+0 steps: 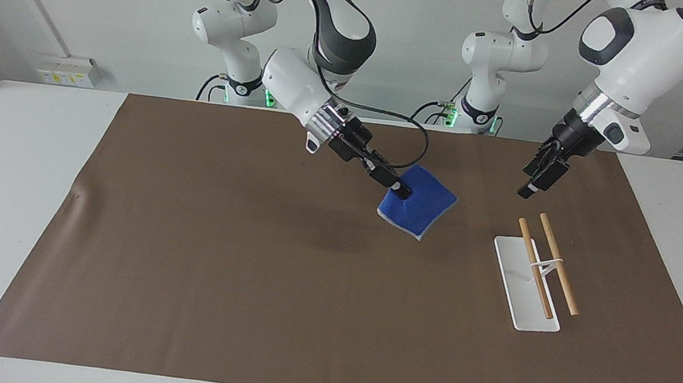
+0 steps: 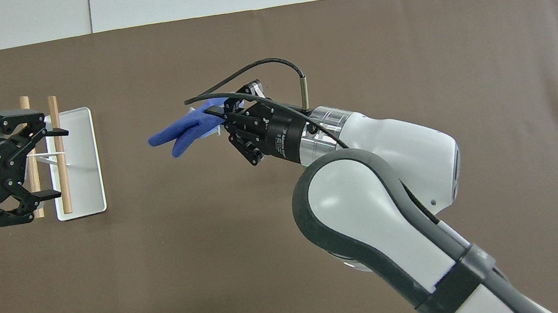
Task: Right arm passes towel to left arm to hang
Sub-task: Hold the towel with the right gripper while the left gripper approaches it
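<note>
Blue and fuzzy, the towel [image 1: 418, 201] hangs over the middle of the brown mat [image 1: 213, 267], pinched in the right gripper [image 1: 403, 192], while toward the left arm's end the left gripper [image 1: 533, 180] hovers with fingers spread wide and empty above the wooden-rod rack [image 1: 538, 266].

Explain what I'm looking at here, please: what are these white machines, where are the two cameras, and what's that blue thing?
These are two white robot arms at a table covered by a brown mat. One picture looks at them from across the table; the other looks down from above their own end. The right arm's end effector is shut on a blue towel, holding it up over the mat. The left arm's end effector is open and empty, up over a small white rack with two wooden rods, which stands toward the left arm's end of the table. The towel is meant to be handed across and hung there.
</note>
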